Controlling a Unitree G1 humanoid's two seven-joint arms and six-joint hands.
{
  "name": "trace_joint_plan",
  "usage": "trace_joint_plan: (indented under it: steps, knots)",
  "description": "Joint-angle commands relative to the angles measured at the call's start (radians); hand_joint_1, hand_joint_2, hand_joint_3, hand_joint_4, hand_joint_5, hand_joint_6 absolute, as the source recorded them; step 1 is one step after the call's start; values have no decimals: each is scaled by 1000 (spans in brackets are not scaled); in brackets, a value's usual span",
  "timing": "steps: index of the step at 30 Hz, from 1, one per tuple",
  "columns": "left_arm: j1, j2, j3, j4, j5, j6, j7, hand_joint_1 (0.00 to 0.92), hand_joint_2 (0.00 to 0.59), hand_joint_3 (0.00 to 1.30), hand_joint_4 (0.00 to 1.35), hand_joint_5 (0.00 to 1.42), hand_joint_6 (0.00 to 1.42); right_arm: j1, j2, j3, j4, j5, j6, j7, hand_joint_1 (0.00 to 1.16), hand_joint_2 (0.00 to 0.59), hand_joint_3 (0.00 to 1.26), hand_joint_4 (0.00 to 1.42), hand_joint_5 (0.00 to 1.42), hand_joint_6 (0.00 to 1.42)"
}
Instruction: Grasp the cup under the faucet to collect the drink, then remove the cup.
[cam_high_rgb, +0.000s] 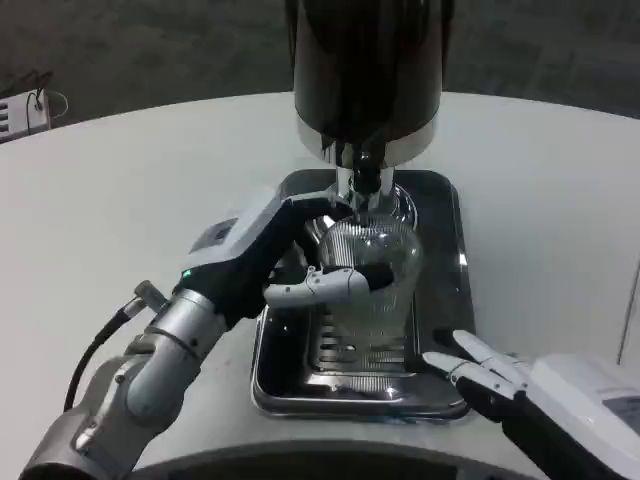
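The left hand (270, 262) is opening around the clear cup (368, 270), right under the faucet (366, 180) above the metal tray (440, 300); the right hand (500, 378) rests beside the tray, fingers spread, holding nothing.

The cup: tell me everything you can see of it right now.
The cup is clear and ribbed, like glass or plastic, and stands roughly upright over the grated part of the metal drip tray. Its open mouth sits just below the faucet of the dark dispenser. The left hand is opening around it from the left, thumb still across its front. Whether any drink is inside cannot be told.
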Motion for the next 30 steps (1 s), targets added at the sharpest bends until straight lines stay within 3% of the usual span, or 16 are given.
trace_joint_plan:
  steps: [1,10,16,22,30]
  knots:
    - [-12,25,9,2,-6,1,-6,113,1,428,271,658,846,-8,-7,9,11,10,2,-9,523,459,153,1,105,93]
    - [10,37,38,-39,-52,-20,-15,103,4,314,164,478,663,-32,-11,13,34,21,17,-10,522,460,156,6,110,97]
    - [84,74,76,-138,-111,-26,-71,88,5,298,161,427,623,-38,-10,19,42,16,30,-15,522,460,162,10,111,98]
    - [242,148,184,-338,-244,-6,-171,62,7,282,181,365,475,-59,-7,43,62,3,44,-22,522,460,164,10,111,98]
    - [313,158,278,-524,-468,54,-327,0,35,249,201,299,326,-103,-7,89,87,-21,61,-23,522,460,164,10,111,98]
